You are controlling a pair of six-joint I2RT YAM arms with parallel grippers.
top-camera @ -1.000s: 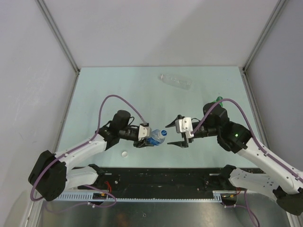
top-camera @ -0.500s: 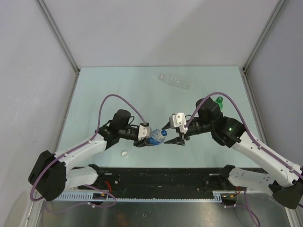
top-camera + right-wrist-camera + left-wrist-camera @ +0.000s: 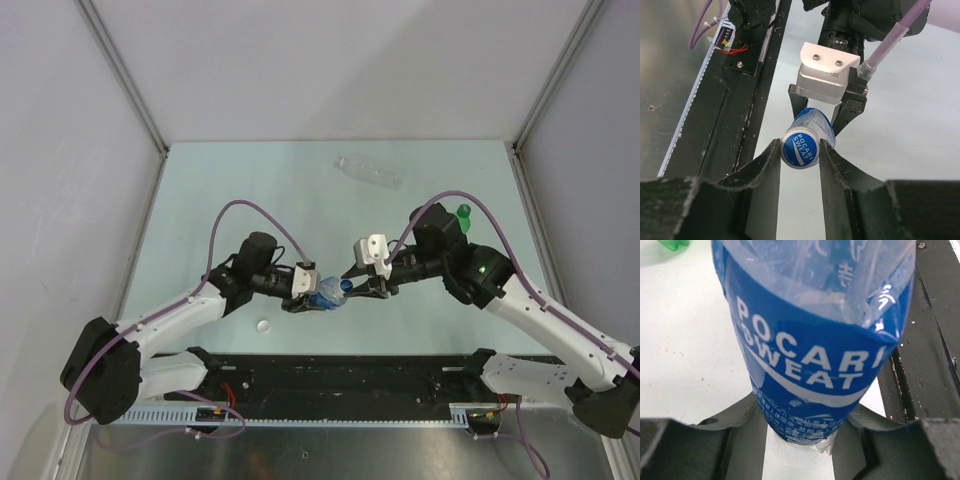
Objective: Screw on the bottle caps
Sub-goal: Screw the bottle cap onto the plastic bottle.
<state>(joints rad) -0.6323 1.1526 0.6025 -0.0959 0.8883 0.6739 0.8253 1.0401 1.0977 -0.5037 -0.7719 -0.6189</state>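
My left gripper (image 3: 312, 296) is shut on the clear bottle with the blue label (image 3: 327, 293) and holds it roughly upright above the table, neck up. In the left wrist view the label (image 3: 815, 340) fills the frame between the fingers. My right gripper (image 3: 352, 287) is shut on this bottle's cap (image 3: 800, 149), which has a white rim and a blue printed top; both fingers touch its sides. A loose white cap (image 3: 263, 325) lies on the table near the left arm. The unlabelled clear bottle (image 3: 370, 173) lies at the back. The green bottle (image 3: 462, 212) shows behind the right arm.
The black rail (image 3: 350, 375) with the arm bases runs along the near edge. Grey walls and metal posts (image 3: 130, 90) close in the left, right and back sides. The green bottle's edge shows at the top left of the left wrist view (image 3: 674, 244).
My right gripper has moved left to the bottle's neck and closed around the cap. The left gripper and the bottle have stayed in place.
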